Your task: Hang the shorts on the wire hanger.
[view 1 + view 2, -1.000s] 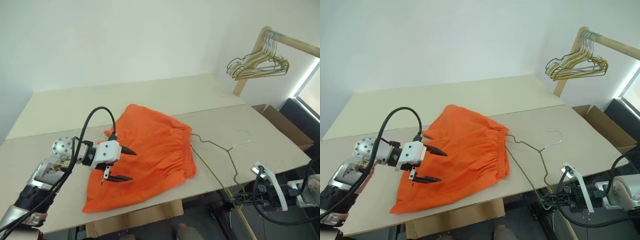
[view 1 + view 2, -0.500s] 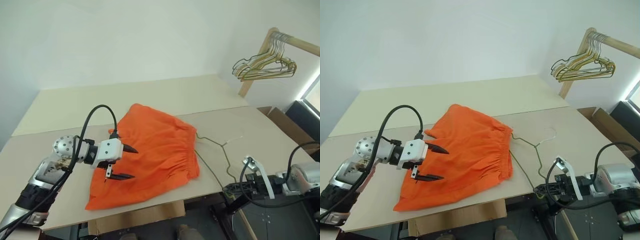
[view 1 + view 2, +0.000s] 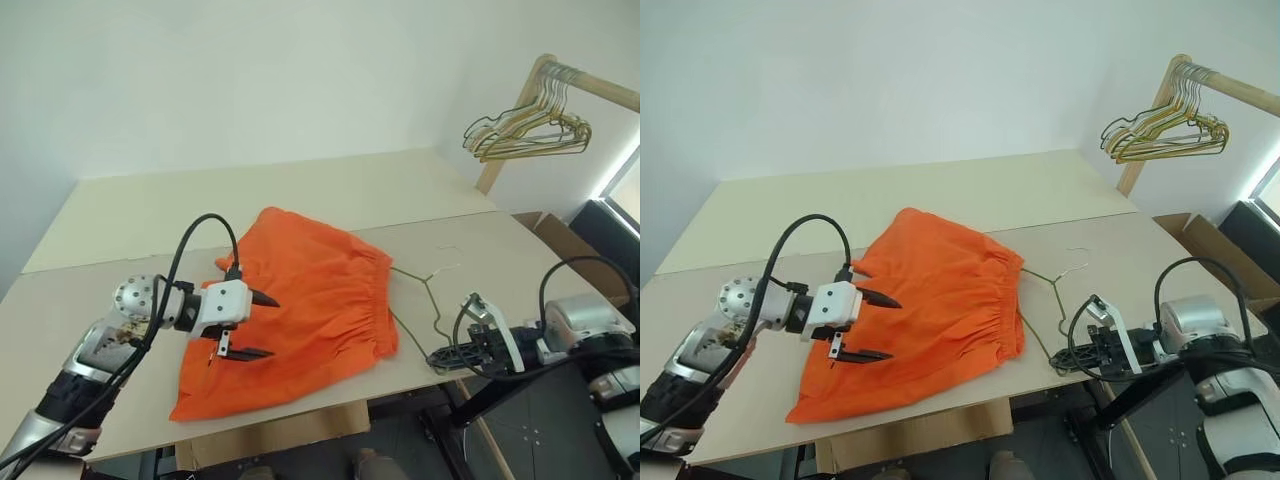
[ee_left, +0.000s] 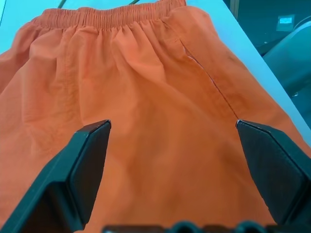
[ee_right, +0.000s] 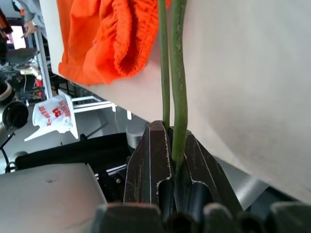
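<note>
Head view: bright orange fabric shorts (image 3: 300, 305) lie flat mid-worktop, gathered waistband facing the right edge. Just beside the waistband lies a thin dark olive-green wire hanger (image 3: 428, 300), its long axis running toward the front edge, nearest the right arm. The left gripper (image 3: 250, 325) hovers over the shorts.

Left wrist view: jaws spread wide, empty, orange cloth beneath.

Right wrist view: the right gripper (image 5: 171, 160) is clenched on the hanger's wire at the worktop's front edge.
</note>
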